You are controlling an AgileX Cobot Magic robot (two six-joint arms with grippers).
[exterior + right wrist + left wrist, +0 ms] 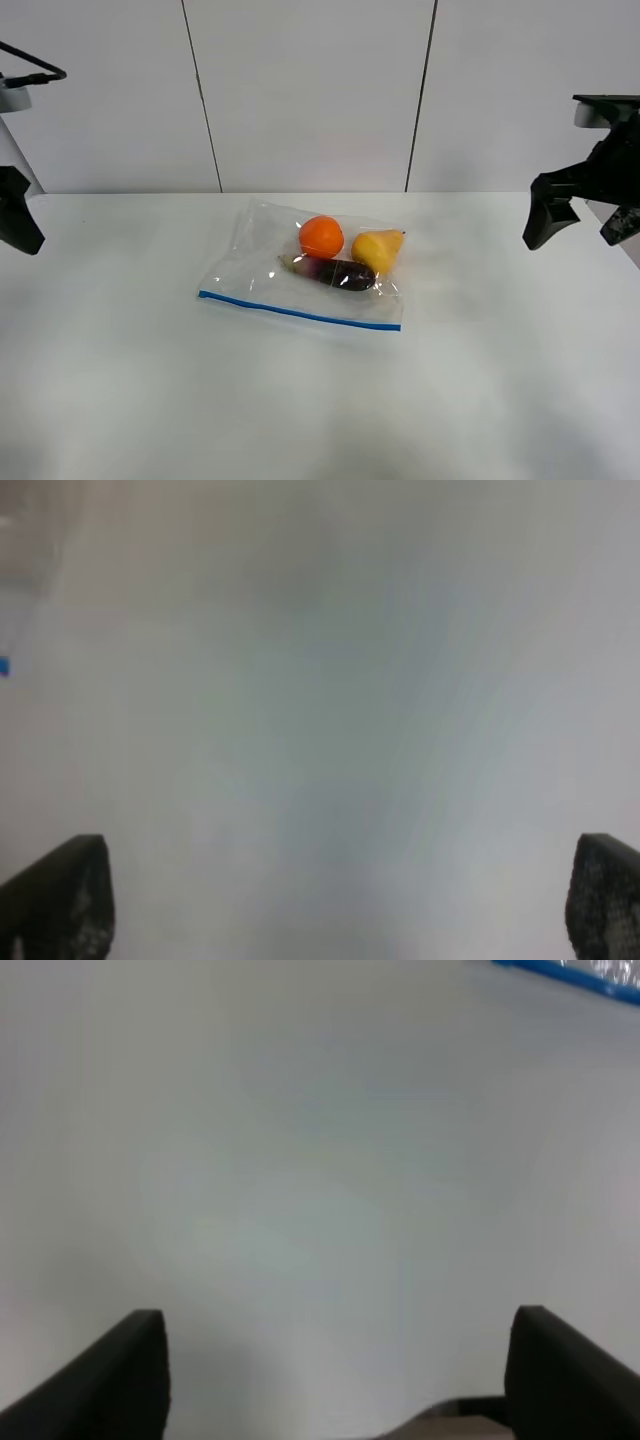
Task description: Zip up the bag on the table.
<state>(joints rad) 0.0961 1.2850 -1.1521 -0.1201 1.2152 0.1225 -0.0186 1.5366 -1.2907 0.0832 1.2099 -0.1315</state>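
While both arms move at the sides, a white table fills the overhead view beneath a pale panelled wall.

At nine o'clock, at the far left edge, the left gripper hangs above the table, mostly cut off by the frame. Its wrist camera shows two dark fingers spread wide with only bare tabletop between them, so it is released and grasping nothing. A short piece of blue zipper strip shows at the edge of that view, well apart from the fingers.

Near the centre, slightly toward twelve o'clock, the bag lies flat on the table, clear and crinkly. Its blue zipper strip runs along the edge facing six o'clock. Inside, toward the bag's one o'clock corner, an orange sits just beside a yellow pear, with a dark purple eggplant lying in front of them.

At three o'clock, the right gripper hovers above the table edge, well apart from the bag. Its fingers also stand wide apart over bare table, released and empty.
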